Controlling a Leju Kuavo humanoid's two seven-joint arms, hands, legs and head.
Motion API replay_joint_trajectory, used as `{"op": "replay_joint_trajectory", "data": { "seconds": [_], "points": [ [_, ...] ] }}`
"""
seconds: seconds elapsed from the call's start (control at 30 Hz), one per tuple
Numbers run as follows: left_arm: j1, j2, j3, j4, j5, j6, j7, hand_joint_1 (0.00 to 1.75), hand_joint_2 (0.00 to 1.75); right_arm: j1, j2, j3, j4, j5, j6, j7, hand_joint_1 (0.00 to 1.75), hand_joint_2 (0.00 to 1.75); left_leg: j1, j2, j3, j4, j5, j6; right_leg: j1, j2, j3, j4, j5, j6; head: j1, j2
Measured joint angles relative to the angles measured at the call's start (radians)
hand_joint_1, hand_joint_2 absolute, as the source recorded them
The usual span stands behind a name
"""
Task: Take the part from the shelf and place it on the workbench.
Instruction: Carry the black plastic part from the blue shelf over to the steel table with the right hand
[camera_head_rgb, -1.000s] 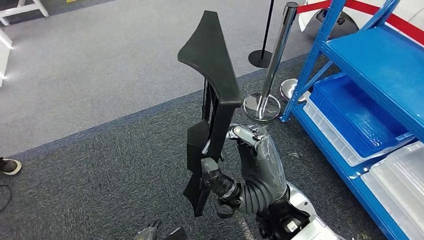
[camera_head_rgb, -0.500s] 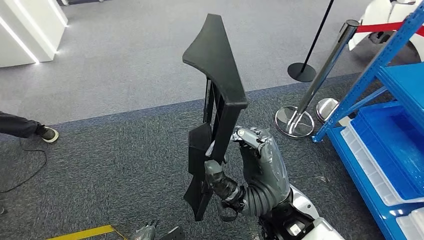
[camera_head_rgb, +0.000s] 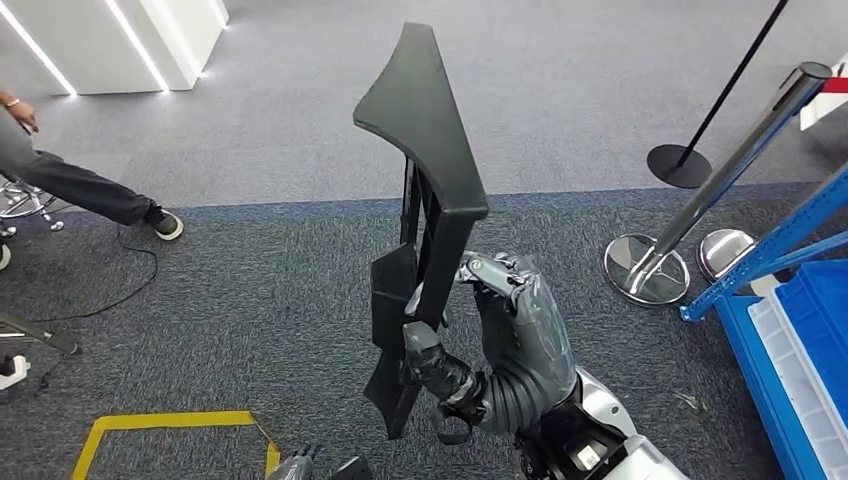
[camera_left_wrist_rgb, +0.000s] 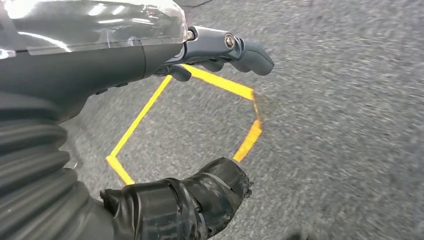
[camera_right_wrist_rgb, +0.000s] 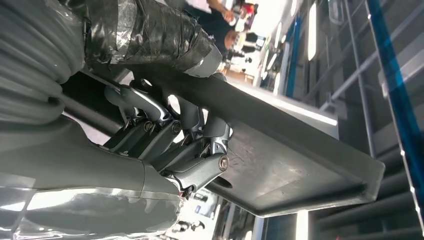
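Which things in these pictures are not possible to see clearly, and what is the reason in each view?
- Person, head view: cut off by the left edge; a leg and an arm show.
- Blue shelf, head view: cut off by the right edge.
- Black part, right wrist view: its held section is hidden by the right hand.
- Left hand, left wrist view: holds nothing; the carpet behind is blurred.
- Workbench: not seen.
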Motion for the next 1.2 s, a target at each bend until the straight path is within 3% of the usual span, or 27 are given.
{"op": "replay_joint_trajectory", "data": {
  "seconds": [0.07,0.13,0.17,0.23,0.3,0.33,0.37,0.4,0.43,0.5,0.57,0.63,0.7,0.77,0.8,0.87,0.9,0.93,1.0,1.07,1.13,1.2],
  "points": [
    [-0.003,0.001,0.000,0.000,0.000,0.000,0.000,0.00,1.75,0.000,0.000,0.000,0.000,0.000,0.000,0.000,1.73,1.75,-0.014,0.024,0.035,-0.066,0.008,0.013,0.003,-0.018,0.007,-0.006,-0.004,0.007,0.000,0.000],
    [-0.002,0.001,0.000,0.000,0.000,0.000,0.000,0.00,1.75,-0.001,0.000,0.000,-0.001,0.000,0.000,0.000,1.73,1.75,-0.017,0.006,0.043,-0.077,0.008,0.024,0.005,-0.036,0.017,-0.013,-0.008,0.018,0.000,0.000],
    [0.000,0.001,0.000,0.000,0.000,-0.001,0.001,0.00,1.75,-0.001,0.000,0.000,-0.002,-0.001,0.000,0.000,1.73,1.75,-0.015,-0.005,0.052,-0.087,0.011,0.028,0.003,-0.029,0.023,-0.011,-0.013,0.023,0.001,0.000],
    [0.001,0.001,-0.001,0.000,0.000,-0.003,0.002,0.00,1.75,-0.003,0.000,-0.002,-0.004,-0.003,0.000,0.000,1.73,1.75,-0.007,-0.026,0.071,-0.105,0.015,0.039,0.003,0.016,0.004,0.044,-0.045,0.029,0.004,0.000],
    [-0.004,0.001,-0.002,0.000,0.000,-0.004,0.002,0.00,1.75,0.000,-0.001,-0.006,-0.005,-0.010,0.000,0.000,1.73,1.75,-0.004,-0.048,0.076,-0.108,0.015,0.049,0.002,0.064,-0.062,0.167,-0.095,0.027,0.011,0.000],
    [-0.005,0.000,-0.004,0.000,0.000,-0.004,0.003,0.00,1.75,0.003,-0.001,-0.008,-0.005,-0.014,0.000,0.000,1.73,1.75,-0.004,-0.062,0.076,-0.106,0.014,0.051,0.002,0.072,-0.098,0.223,-0.108,0.028,0.013,0.000],
    [-0.006,0.000,-0.007,0.000,0.000,-0.004,0.003,0.00,1.75,0.005,-0.001,-0.009,-0.005,-0.017,0.000,0.000,1.73,1.75,-0.004,-0.077,0.076,-0.104,0.012,0.051,0.002,0.075,-0.119,0.246,-0.103,0.029,0.015,0.000],
    [-0.005,0.000,-0.010,0.000,0.000,-0.005,0.003,0.00,1.75,0.007,-0.002,-0.010,-0.005,-0.019,0.000,0.000,1.73,1.75,-0.003,-0.093,0.076,-0.100,0.009,0.050,0.001,0.077,-0.123,0.234,-0.079,0.030,0.015,0.000],
    [-0.004,0.000,-0.013,0.000,0.000,-0.005,0.003,0.00,1.75,0.007,-0.002,-0.011,-0.005,-0.021,0.000,0.000,1.73,1.75,-0.001,-0.109,0.076,-0.094,0.005,0.047,-0.002,0.083,-0.108,0.185,-0.040,0.031,0.015,0.000],
    [-0.004,0.000,-0.015,0.000,0.000,-0.005,0.003,0.00,1.75,0.007,-0.002,-0.015,-0.006,-0.025,0.000,0.000,1.73,1.75,0.002,-0.138,0.068,-0.074,-0.006,0.037,-0.011,0.131,-0.061,0.064,0.018,0.034,0.016,0.000],
    [-0.005,0.000,-0.016,0.000,0.001,-0.003,0.003,0.00,1.75,0.008,-0.003,-0.018,-0.007,-0.033,0.001,-0.002,1.73,1.75,0.004,-0.163,0.055,-0.061,-0.012,0.025,-0.015,0.167,-0.038,0.010,0.027,0.033,0.016,0.000],
    [-0.003,0.002,-0.017,0.000,0.002,-0.002,0.003,0.00,1.75,0.008,-0.003,-0.019,-0.008,-0.040,0.002,-0.007,1.73,1.75,0.008,-0.185,0.046,-0.062,-0.010,0.016,-0.014,0.148,-0.034,0.004,0.025,0.025,0.017,0.000],
    [0.001,0.003,-0.017,0.000,0.004,-0.001,0.004,0.00,1.75,0.007,-0.002,-0.020,-0.008,-0.045,0.002,-0.012,1.73,1.75,0.006,-0.152,0.034,-0.039,-0.022,0.006,-0.017,0.120,-0.023,-0.005,0.025,0.014,0.011,0.000],
    [0.001,0.003,-0.018,0.000,0.006,0.000,0.004,0.00,1.75,0.007,-0.001,-0.020,-0.008,-0.049,0.002,-0.015,1.73,1.75,0.005,-0.083,-0.012,0.051,-0.062,-0.005,-0.016,0.091,-0.013,-0.011,0.023,0.007,0.003,0.000],
    [0.000,0.003,-0.018,0.000,0.007,0.000,0.004,0.00,1.75,0.008,-0.001,-0.020,-0.008,-0.051,0.003,-0.016,1.73,1.75,0.008,-0.061,-0.047,0.114,-0.086,-0.010,-0.015,0.076,-0.011,-0.012,0.020,0.005,-0.001,0.000],
    [-0.001,0.002,-0.018,0.000,0.009,0.000,0.006,0.00,1.75,0.009,-0.001,-0.020,-0.008,-0.057,0.003,-0.017,1.73,1.75,0.013,-0.046,-0.096,0.188,-0.096,-0.016,-0.014,0.044,-0.006,-0.011,0.014,0.003,-0.001,0.000],
    [0.000,0.002,-0.018,0.000,0.009,0.000,0.007,0.00,1.75,0.010,-0.001,-0.020,-0.008,-0.061,0.004,-0.018,1.73,1.75,0.015,-0.042,-0.093,0.173,-0.075,-0.016,-0.014,0.030,-0.003,-0.011,0.010,0.004,-0.001,0.000],
    [0.001,0.002,-0.019,0.000,0.010,0.000,0.008,0.00,1.75,0.010,-0.001,-0.021,-0.008,-0.069,0.007,-0.021,1.73,1.75,0.015,-0.036,-0.069,0.121,-0.040,-0.015,-0.014,0.017,0.003,-0.012,0.006,0.005,-0.001,0.000],
    [0.000,0.002,-0.019,0.000,0.012,0.000,0.010,0.00,1.75,0.010,-0.001,-0.021,-0.008,-0.110,0.022,-0.036,1.73,1.75,0.007,0.004,-0.002,-0.011,0.013,-0.007,-0.011,-0.005,0.016,-0.014,-0.003,0.011,-0.001,0.000],
    [-0.002,0.002,-0.020,0.000,0.016,0.000,0.012,0.00,1.75,0.011,-0.001,-0.025,-0.008,-0.175,0.045,-0.062,1.73,1.75,-0.004,0.031,0.031,-0.073,0.020,0.005,-0.005,-0.022,0.026,-0.020,-0.009,0.021,0.000,0.000],
    [-0.001,0.003,-0.024,0.000,0.018,0.000,0.014,0.00,1.75,0.012,0.000,-0.028,-0.009,-0.229,0.062,-0.084,1.73,1.75,-0.007,0.014,0.035,-0.079,0.015,0.015,-0.002,-0.041,0.038,-0.029,-0.014,0.032,0.000,0.000],
    [0.002,0.003,-0.029,0.000,0.019,0.001,0.014,0.00,1.75,0.012,0.002,-0.033,-0.012,-0.256,0.071,-0.096,1.73,1.75,-0.001,-0.011,0.050,-0.092,0.016,0.025,-0.004,-0.028,0.046,-0.016,-0.029,0.043,0.003,0.000]
  ]
}}
